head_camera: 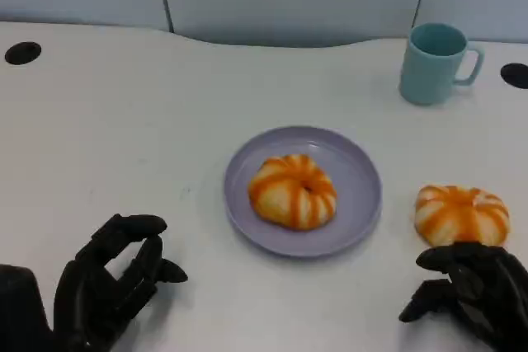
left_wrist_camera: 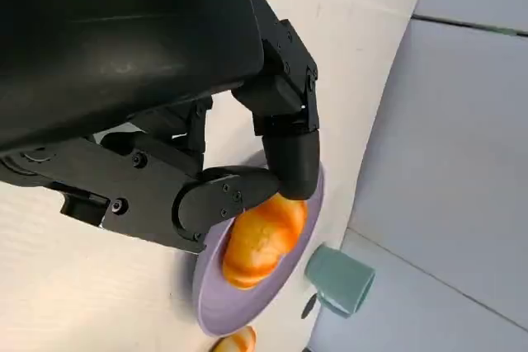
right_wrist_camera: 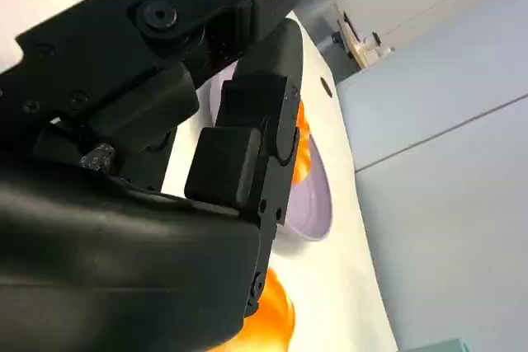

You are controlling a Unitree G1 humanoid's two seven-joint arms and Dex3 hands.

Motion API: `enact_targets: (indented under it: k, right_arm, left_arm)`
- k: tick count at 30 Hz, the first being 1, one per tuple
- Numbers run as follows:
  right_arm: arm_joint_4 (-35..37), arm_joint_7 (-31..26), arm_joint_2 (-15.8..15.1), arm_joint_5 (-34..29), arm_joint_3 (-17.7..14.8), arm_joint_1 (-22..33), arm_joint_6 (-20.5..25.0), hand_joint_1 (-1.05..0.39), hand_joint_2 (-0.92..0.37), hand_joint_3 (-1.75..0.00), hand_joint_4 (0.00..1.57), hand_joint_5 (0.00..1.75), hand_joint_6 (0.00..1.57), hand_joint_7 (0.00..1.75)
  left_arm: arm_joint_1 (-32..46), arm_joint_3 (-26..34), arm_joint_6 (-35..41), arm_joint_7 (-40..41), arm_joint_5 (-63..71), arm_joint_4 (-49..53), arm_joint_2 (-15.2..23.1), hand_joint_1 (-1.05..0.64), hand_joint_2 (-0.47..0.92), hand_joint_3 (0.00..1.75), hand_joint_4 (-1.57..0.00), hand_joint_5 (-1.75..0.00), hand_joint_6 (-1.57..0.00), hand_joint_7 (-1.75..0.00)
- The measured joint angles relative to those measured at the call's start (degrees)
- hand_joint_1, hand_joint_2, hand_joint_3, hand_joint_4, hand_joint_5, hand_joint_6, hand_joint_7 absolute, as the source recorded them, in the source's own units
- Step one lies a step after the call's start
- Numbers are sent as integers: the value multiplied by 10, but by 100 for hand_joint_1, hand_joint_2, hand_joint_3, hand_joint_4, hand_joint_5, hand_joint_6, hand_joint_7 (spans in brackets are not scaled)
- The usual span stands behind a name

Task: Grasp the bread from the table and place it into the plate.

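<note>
From the head view I see one orange-striped round bread (head_camera: 293, 191) already on the lavender round plate (head_camera: 359, 172); a second orange-striped bread (head_camera: 462, 213) sits on the white worktop (head_camera: 124, 138) just beyond my right robot hand (head_camera: 470, 293), fingers apart, empty. I'd reach forward and close around its sides, not crush it. My left robot hand (head_camera: 107, 282) hangs empty, fingers nearly closed. The left wrist view shows the plated bread beyond those fingers (left_wrist_camera: 285, 121); in the right wrist view, bread lies close under the hand.

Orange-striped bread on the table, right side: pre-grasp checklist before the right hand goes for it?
1. Round orange-and-white striped bread free on the white table: ok.
2. Right hand empty, just short of it: ok.
3. Lavender round plate has room: not ok, another striped bread fills its centre.
4. Left hand clear of plate: ok.
5. Teal ceramic mug off the path: ok.
6. Finger clearance around bread: cannot tell.
</note>
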Motion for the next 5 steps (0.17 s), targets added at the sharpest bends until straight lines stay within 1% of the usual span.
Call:
enact_targets:
  k: [5]
  right_arm:
    - [3, 0, 0, -2, 0, -5, 0, -101, -75, 0, 157, 46, 154, 0]
  left_arm:
    - [-1, 1, -1, 0, 4, 6, 0, -20, 88, 61, -69, -153, -60, -135]
